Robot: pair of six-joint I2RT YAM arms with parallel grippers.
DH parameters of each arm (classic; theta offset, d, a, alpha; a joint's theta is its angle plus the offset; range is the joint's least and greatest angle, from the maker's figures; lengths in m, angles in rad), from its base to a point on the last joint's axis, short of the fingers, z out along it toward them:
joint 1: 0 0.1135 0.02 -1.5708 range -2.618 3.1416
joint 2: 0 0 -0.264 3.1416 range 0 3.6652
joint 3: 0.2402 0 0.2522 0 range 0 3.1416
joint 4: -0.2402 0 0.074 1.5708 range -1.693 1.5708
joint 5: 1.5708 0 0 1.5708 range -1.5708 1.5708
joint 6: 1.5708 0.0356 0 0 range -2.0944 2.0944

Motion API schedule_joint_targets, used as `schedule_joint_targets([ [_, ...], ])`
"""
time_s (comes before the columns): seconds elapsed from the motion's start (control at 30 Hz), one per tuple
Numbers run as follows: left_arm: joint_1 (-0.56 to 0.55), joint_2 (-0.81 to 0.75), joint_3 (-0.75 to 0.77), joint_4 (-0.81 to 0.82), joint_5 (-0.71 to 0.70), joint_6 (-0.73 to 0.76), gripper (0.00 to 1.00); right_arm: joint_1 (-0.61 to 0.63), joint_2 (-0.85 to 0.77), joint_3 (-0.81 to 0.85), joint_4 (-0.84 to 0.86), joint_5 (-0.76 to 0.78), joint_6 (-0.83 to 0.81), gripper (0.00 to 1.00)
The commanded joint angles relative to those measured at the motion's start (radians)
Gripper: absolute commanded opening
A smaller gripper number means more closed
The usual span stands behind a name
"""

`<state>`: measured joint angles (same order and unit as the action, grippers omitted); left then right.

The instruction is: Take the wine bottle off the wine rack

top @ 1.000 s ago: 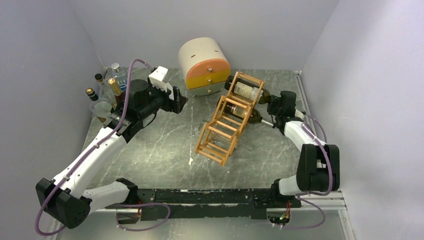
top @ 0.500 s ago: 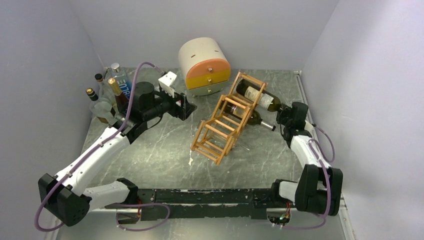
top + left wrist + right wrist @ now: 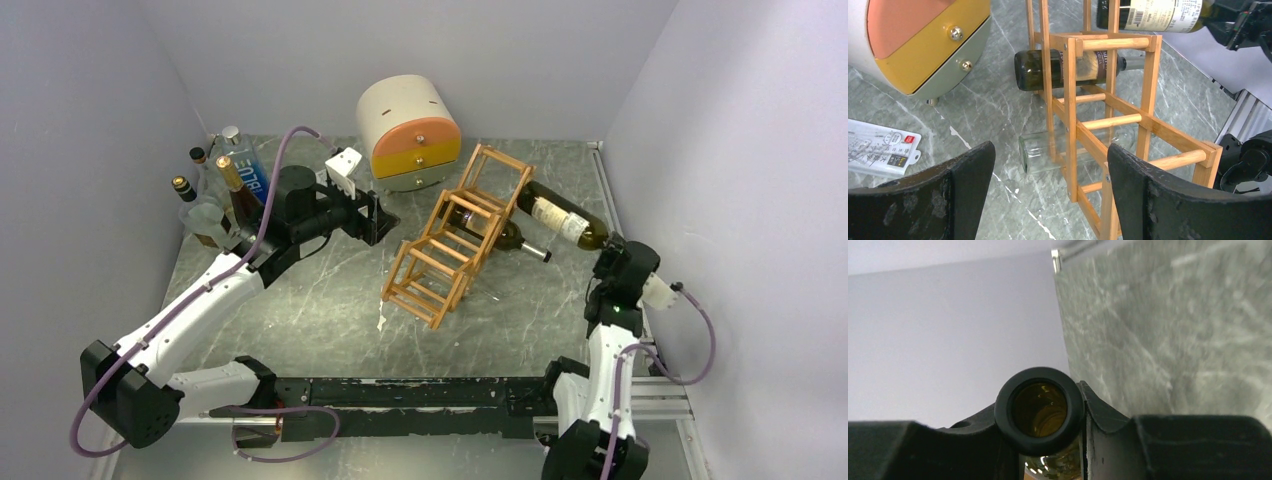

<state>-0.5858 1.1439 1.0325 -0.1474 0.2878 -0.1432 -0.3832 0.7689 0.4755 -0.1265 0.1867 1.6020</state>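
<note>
Our right gripper (image 3: 604, 252) is clamped on the neck of the wine bottle (image 3: 558, 215) — its base lies just beside the wine rack's (image 3: 443, 259) upper end. Our left gripper (image 3: 372, 214) stands open.

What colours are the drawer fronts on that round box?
Orange, yellow, then pale grey-green, on a cream round box; clearest from the top external view.
</note>
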Motion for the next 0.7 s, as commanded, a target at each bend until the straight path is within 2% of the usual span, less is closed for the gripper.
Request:
schedule_joint_targets([
  [0.0, -0.010, 0.008, -0.005, 0.033, -0.014, 0.004, 0.87, -0.078, -0.080, 0.078, 0.012, 0.071, -0.199, 0.00],
  [0.17, -0.014, 0.007, -0.016, 0.051, 0.032, 0.001, 0.91, -0.080, -0.098, 0.213, 0.018, 0.113, -0.530, 0.00],
  [0.27, -0.014, 0.002, -0.015, 0.051, 0.035, -0.009, 0.93, -0.079, -0.108, 0.275, 0.071, 0.067, -0.748, 0.00],
  [0.4, -0.023, 0.002, -0.004, 0.029, 0.021, -0.096, 0.93, -0.078, -0.057, 0.389, 0.052, -0.024, -0.937, 0.00],
  [0.5, -0.024, -0.006, -0.052, 0.074, 0.131, -0.197, 0.93, -0.079, 0.013, 0.495, 0.003, -0.102, -1.038, 0.00],
  [0.57, -0.026, -0.010, -0.100, 0.135, 0.216, -0.286, 0.92, -0.079, 0.044, 0.551, 0.016, -0.215, -1.075, 0.00],
  [0.67, -0.044, -0.024, -0.140, 0.163, 0.235, -0.363, 0.90, -0.077, 0.054, 0.598, 0.062, -0.335, -1.073, 0.00],
])
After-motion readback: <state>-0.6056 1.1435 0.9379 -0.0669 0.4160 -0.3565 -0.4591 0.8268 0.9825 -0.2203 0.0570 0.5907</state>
